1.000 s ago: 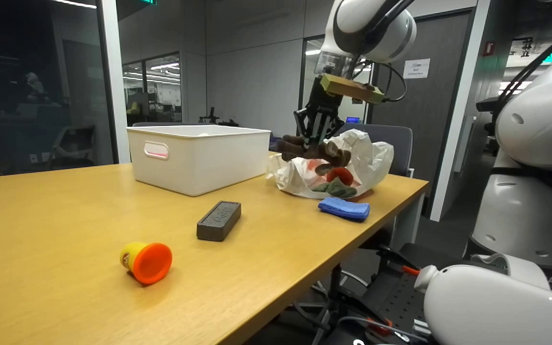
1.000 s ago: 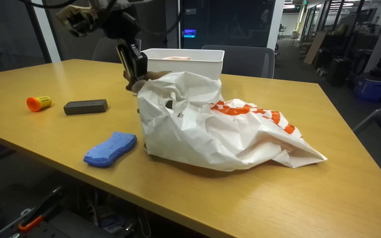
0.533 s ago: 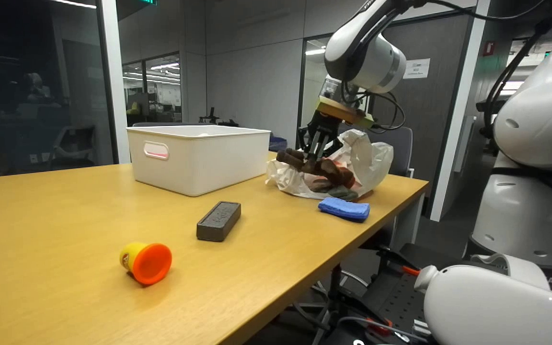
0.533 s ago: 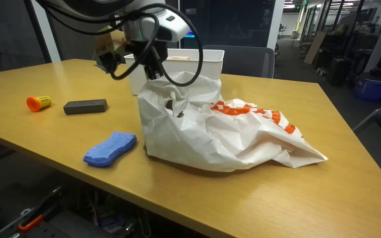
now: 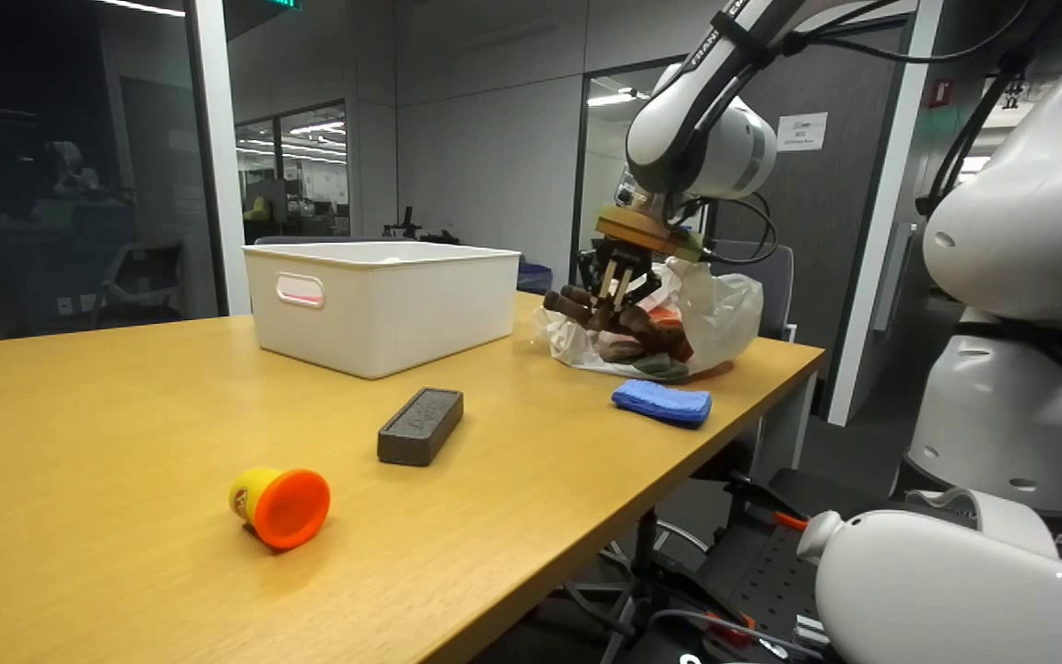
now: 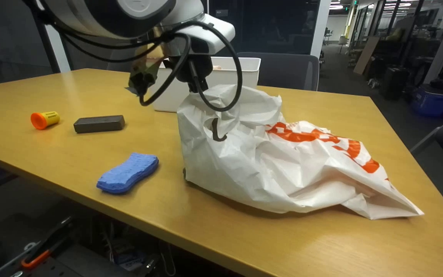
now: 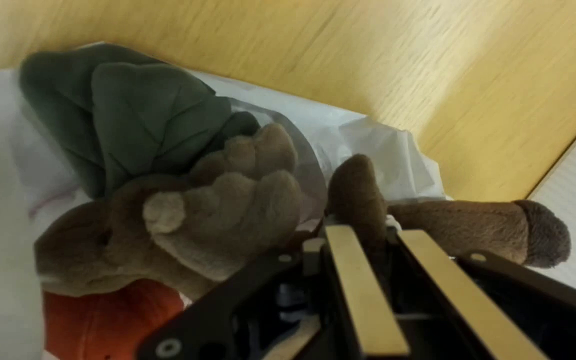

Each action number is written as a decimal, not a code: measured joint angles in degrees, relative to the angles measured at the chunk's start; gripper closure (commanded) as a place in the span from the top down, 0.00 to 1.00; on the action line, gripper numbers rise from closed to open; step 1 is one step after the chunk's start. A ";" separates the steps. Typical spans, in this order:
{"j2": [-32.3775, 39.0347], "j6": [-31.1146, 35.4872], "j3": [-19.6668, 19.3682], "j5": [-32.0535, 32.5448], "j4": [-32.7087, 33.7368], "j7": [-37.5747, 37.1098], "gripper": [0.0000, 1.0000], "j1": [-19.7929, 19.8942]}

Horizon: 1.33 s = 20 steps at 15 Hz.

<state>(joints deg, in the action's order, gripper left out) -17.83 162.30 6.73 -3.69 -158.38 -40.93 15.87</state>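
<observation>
In an exterior view: gripper (image 5: 611,304) points down, closed narrowly around brown plush animal (image 5: 639,323), which sits in mouth of white bag (image 5: 729,309). Grip falls near mid-length, likely for balance. Legs (image 5: 565,306) poke over bag's lip, toward white bin (image 5: 457,309).

In an exterior view: bag lies slumped on side, hiding plush; blue sponge (image 6: 128,173) near, not touching.

Wrist view: long axis runs side to side; head (image 7: 75,252) left, inside bag by green leaves (image 7: 153,115); dark hoof (image 7: 545,234) right.

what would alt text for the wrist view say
A gripper holds a brown plush animal, partly over a white bag, next to green leaf-shaped fabric and an orange-red item; a wooden tabletop lies below.
</observation>
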 measured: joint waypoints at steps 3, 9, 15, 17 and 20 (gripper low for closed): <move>0.18 -1.13 6.53 10.98 0.00 -11.12 0.47 5.96; 0.17 -2.54 9.13 16.20 0.00 -17.82 0.95 3.67; 0.13 -3.35 9.33 17.27 0.07 -20.46 1.00 1.93; 0.13 -2.91 8.68 17.01 0.22 -20.00 1.00 0.36; 0.00 -1.05 5.45 11.03 0.49 -12.52 1.00 -7.39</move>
<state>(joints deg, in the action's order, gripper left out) -17.83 161.26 12.17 7.34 -157.89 -53.45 8.48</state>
